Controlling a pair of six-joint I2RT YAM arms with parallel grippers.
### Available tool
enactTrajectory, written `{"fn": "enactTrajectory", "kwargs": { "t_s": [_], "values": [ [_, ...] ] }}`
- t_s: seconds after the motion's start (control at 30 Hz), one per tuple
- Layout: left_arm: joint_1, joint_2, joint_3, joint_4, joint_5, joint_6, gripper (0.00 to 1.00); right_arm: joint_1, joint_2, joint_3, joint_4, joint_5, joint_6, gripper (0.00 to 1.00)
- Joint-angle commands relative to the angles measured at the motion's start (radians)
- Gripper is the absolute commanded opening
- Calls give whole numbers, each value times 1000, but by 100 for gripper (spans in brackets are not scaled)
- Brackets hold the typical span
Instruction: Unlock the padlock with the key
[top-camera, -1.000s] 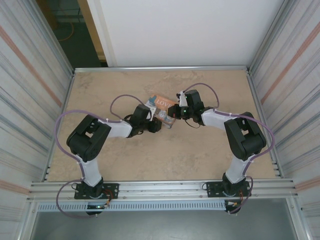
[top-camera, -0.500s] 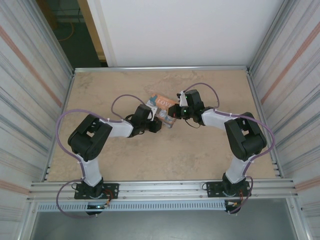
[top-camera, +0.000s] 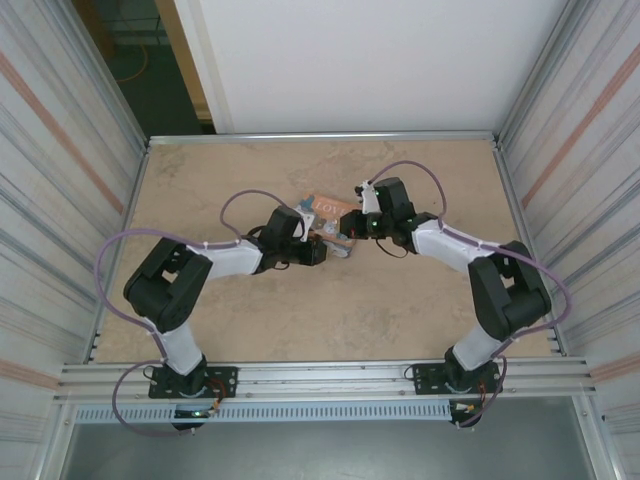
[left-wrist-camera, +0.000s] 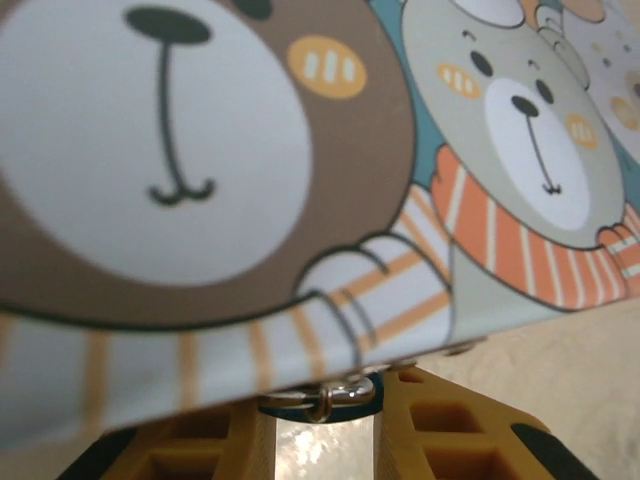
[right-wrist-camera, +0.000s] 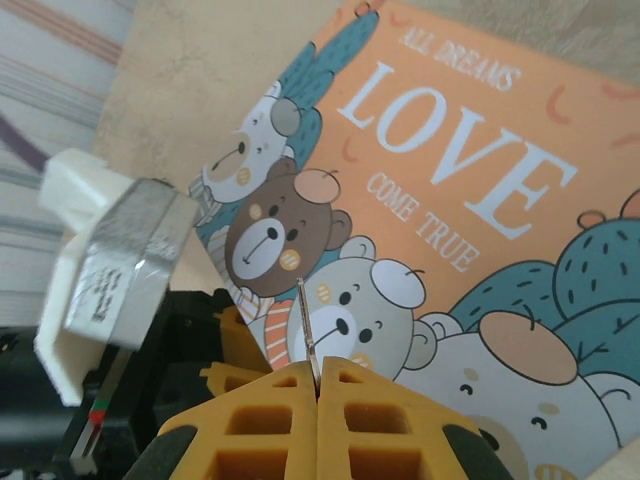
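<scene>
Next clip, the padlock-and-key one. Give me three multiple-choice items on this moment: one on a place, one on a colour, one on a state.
1. Where is the padlock?
A) between the fingertips of the left hand, at the lower edge of the tin
B) on top of the tin
C) lying alone by the arm bases

2. What colour is the word LOVE on the tin?
A) black
B) green
C) white

3. How are the fingers of the right hand?
A) wide open, holding nothing
B) shut on the key
C) clamped on the tin's corner

Answers:
1 A: the left wrist view shows its silvery shackle between the yellow fingertips, just under the tin.
2 C: the letters are white on orange.
3 B: the right wrist view shows the fingers pressed together with the thin key standing up from them.
</scene>
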Motion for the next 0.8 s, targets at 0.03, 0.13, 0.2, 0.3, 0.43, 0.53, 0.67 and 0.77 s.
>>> {"fn": "enactTrajectory", "kwargs": {
  "t_s": [0.03,0.13,0.2,0.3,0.43,0.53,0.67,0.77],
  "values": [
    [-6,-76,45,-47,104,-74,8,2,-102,-56,-55,34,-106,0],
    [-7,-96,55,-81,129,-99,6,6,-147,-80,-91,42,-162,0],
    [-8,-108,63,-101,149,-111,6,10,-176,-94,-114,49,-193,0],
    [-6,-122,75,-140,158,-124,3,17,-225,-124,-123,64,-225,0],
    [0,-147,80,-171,162,-144,2,31,-280,-171,-106,82,-247,0],
    [24,-145,75,-157,205,-180,0,55,-317,-193,-103,110,-264,0],
    [50,-138,59,-112,247,-225,0,97,-384,-219,-113,161,-282,0],
    [54,-138,65,-117,246,-224,0,135,-433,-239,-133,189,-292,0]
  ]
}}
